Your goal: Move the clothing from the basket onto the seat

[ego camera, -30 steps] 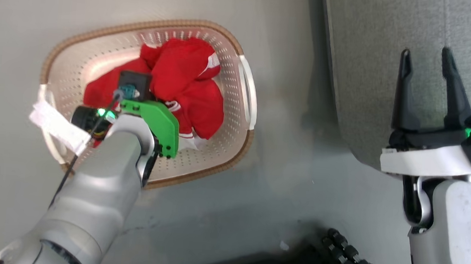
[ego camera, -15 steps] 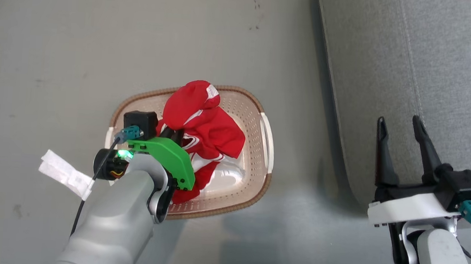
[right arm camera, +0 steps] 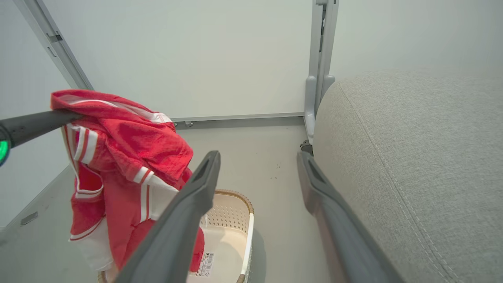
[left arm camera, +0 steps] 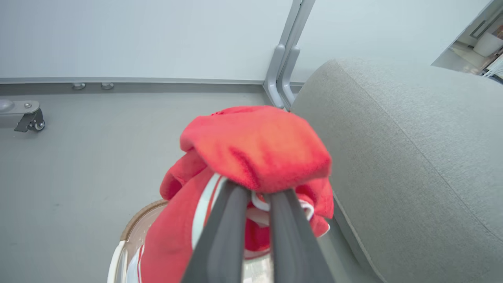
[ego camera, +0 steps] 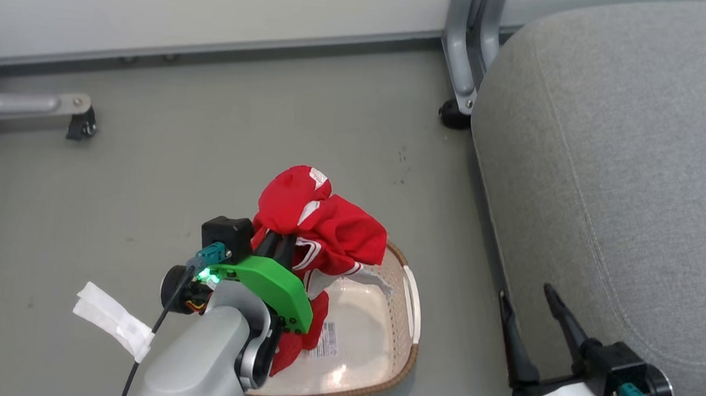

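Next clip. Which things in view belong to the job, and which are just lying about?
Job: red jersey, pinched by the left end effector and hanging over the basket; grey seat beside the basket.
Lying about: metal post by the seat; caster on the floor.

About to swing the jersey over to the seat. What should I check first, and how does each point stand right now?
1. Left gripper shut on the jersey: ok, its fingers pinch a fold.
2. Jersey out of the basket: not ok, its lower end hangs inside the rim.
3. Landing spot on the seat: ok, nothing lies on the part in view.
4. Path to the seat: not ok, the open right gripper stands between basket and seat.
5. Fabric snagged on the basket: cannot tell.
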